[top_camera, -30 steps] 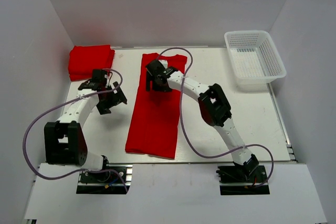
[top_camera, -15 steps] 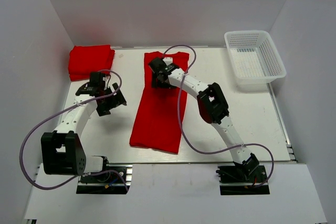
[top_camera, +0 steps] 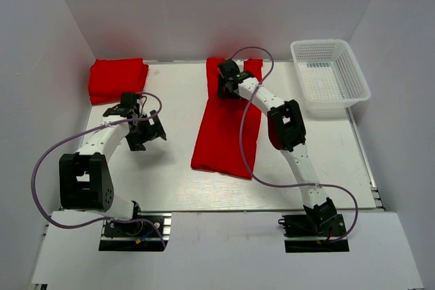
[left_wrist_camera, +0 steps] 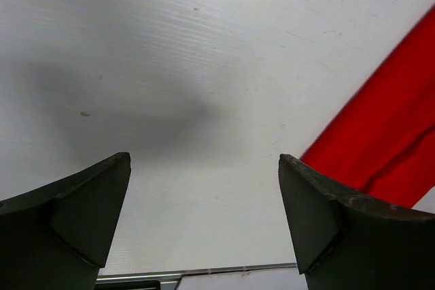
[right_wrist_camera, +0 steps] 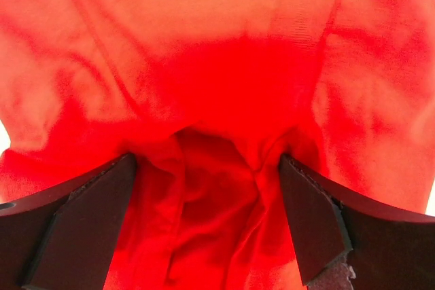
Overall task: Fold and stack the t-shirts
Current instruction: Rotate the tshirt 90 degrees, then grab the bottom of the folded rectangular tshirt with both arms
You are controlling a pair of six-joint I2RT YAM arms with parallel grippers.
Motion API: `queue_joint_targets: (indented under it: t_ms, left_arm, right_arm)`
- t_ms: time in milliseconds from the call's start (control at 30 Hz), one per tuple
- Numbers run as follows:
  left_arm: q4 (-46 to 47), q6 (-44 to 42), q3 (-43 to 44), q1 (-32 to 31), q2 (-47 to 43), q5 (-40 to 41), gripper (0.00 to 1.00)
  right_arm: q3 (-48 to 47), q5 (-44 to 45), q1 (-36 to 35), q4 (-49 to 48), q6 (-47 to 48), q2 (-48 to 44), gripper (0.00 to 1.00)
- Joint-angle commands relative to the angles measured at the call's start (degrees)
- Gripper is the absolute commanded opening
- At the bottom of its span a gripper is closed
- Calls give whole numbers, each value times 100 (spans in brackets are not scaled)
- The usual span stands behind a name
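A long, narrow folded red t-shirt [top_camera: 224,134] lies on the white table, slanting from back centre toward the front. My right gripper [top_camera: 228,83] is down on its far end. In the right wrist view the gripper [right_wrist_camera: 206,225] has its jaws wide apart, with the shirt's cloth [right_wrist_camera: 204,66] bunched up between them. A stack of folded red t-shirts [top_camera: 117,79] sits at the back left. My left gripper [top_camera: 145,134] is open and empty above bare table left of the shirt. The shirt's edge [left_wrist_camera: 387,140] shows at the right of the left wrist view, beside the gripper [left_wrist_camera: 204,225].
A white plastic mesh basket [top_camera: 329,76] stands at the back right corner, just right of the shirt's far end. White walls enclose the table on three sides. The right arm's cable loops over the shirt.
The right gripper has moved right and toward the back, and the long shirt has slid with it toward the basket. The left arm has barely shifted.
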State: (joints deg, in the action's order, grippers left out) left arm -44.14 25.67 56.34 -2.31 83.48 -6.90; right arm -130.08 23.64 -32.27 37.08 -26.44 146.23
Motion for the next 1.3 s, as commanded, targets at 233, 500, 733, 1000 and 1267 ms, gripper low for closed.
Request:
queue_joint_targets:
  t_ms: [233,500,733,1000,1267]
  left_arm:
    - [863,-765,62,-226,-78,-1578,100]
    - [1391,-617,114,-1340,300,-1351,100]
    - [699,-406,404,-2370,915,177,100]
    - [906,-168,-158,-2678,757,558,100]
    - [916,-62,-158,-3144,1188,857,100]
  right_arm:
    - [747,-1062,107,-807,1439,-1183,90]
    - [2605,-1318,72,-526,985,-3642,90]
    - [6277,-625,46,-746,150,-6235,90]
    - [7743,-615,-139,-447,-511,-7232,90]
    - [8209,-668,-323,-623,-941,-7153,90]
